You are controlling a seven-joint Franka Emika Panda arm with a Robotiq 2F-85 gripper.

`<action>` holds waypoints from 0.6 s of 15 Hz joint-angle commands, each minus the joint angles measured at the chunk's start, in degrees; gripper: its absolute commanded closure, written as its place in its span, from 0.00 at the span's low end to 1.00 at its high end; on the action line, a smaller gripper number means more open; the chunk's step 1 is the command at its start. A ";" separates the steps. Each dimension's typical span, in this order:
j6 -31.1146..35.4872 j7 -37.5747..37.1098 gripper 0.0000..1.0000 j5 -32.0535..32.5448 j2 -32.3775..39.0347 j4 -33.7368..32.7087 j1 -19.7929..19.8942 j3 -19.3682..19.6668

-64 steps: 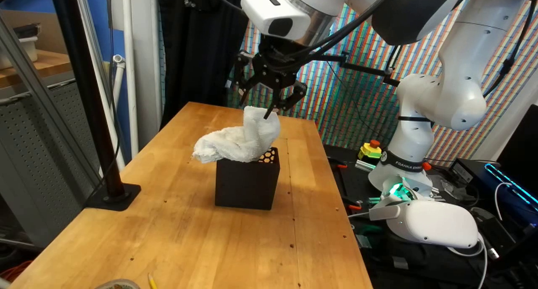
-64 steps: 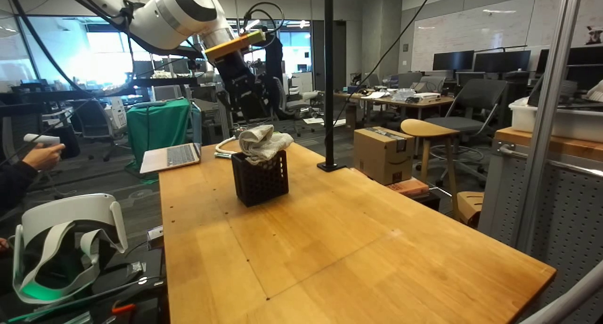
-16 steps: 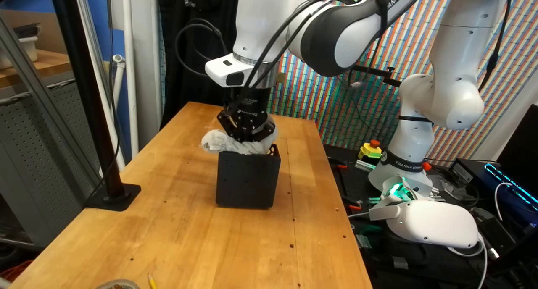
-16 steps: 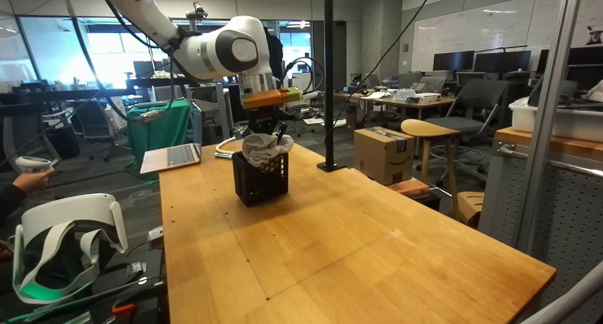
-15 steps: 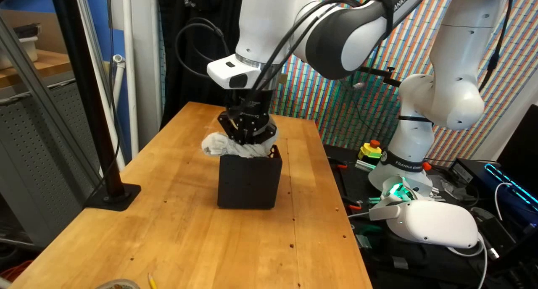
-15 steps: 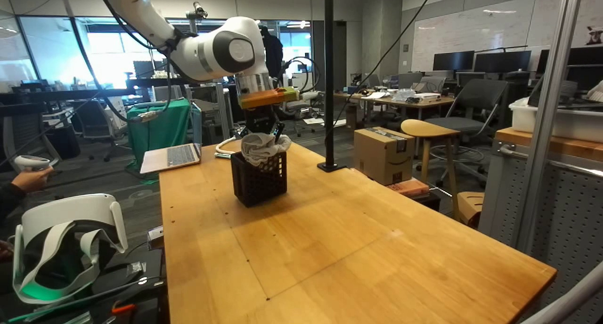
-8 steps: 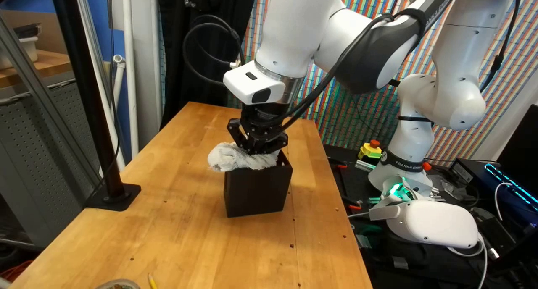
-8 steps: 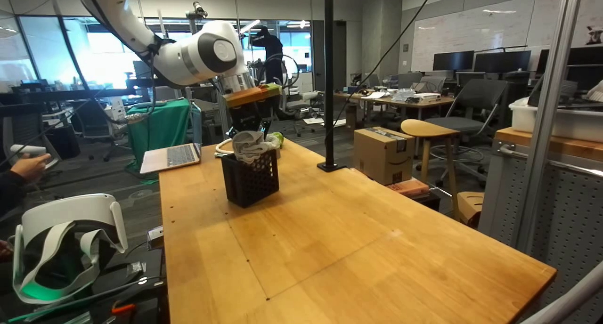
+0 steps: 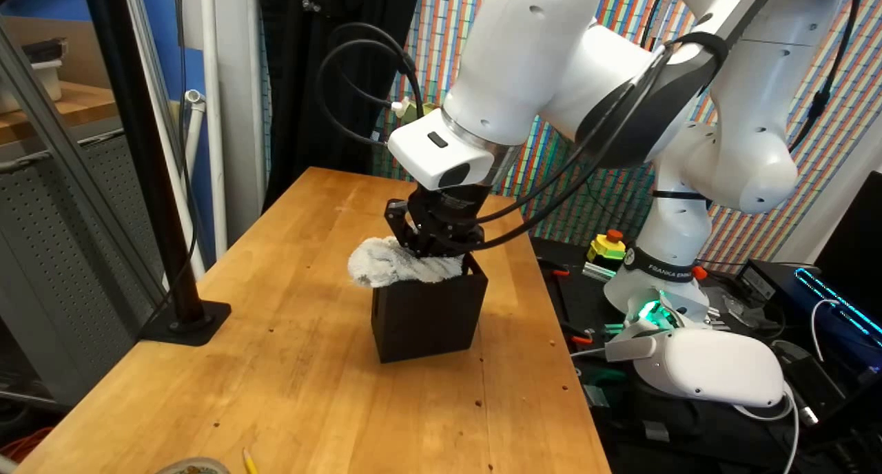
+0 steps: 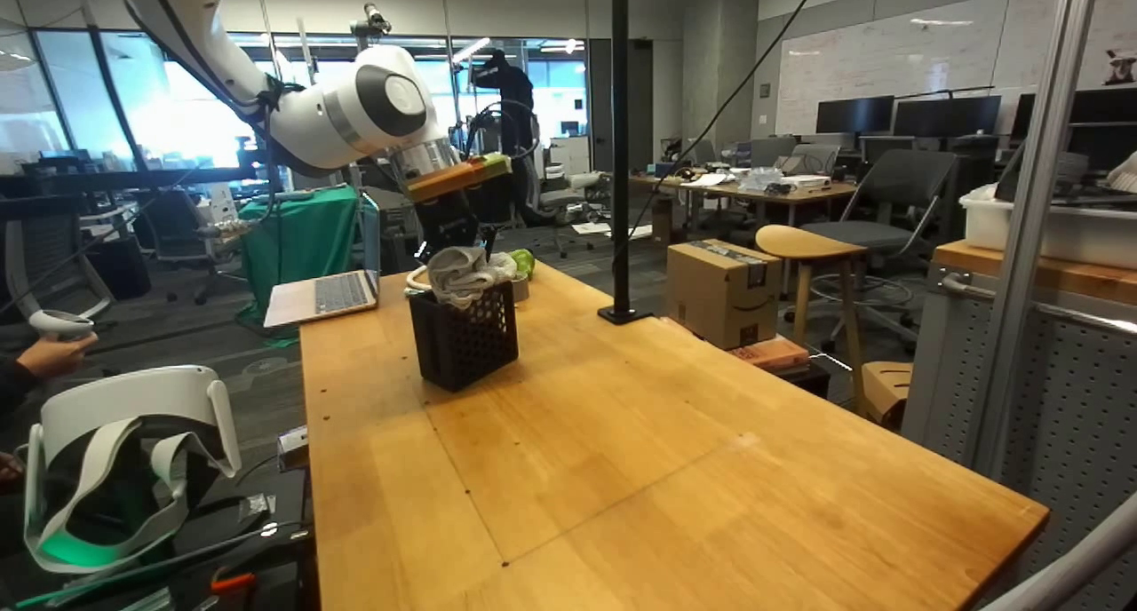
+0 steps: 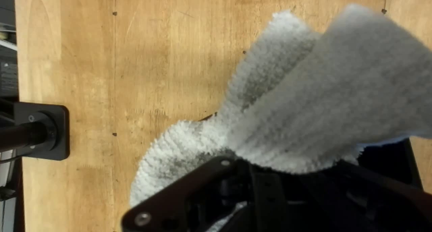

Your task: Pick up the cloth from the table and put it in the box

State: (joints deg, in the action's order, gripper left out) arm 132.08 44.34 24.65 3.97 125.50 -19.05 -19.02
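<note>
Together the gripper (image 9: 431, 251), the cloth (image 9: 405, 269) and the black box (image 9: 428, 319) have shifted along the table (image 9: 296, 391) since the earlier frame, and the box has turned slightly. The gripper's fingertips are buried in the cloth, nearly shut, but I cannot tell whether they hold it. Right below the gripper, the cloth heaps over the mouth of the box, one end jutting past the rim to one side of the gripper. Well apart from it, at the table's edge, stands a black pole (image 9: 145, 150). Tucking the cloth down into the box seems the step in hand, not yet complete; next calls for working that jutting end inside, then rising without dragging the cloth out.
</note>
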 commanded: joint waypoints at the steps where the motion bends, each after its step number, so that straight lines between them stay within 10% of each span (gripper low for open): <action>1: 1.95 -0.39 0.95 -1.32 1.54 1.95 0.88 0.55; 9: 4.97 -0.51 0.95 -0.90 3.99 2.39 2.57 2.32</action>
State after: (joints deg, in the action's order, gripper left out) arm 132.50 44.22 22.81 4.47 125.60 -17.97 -18.07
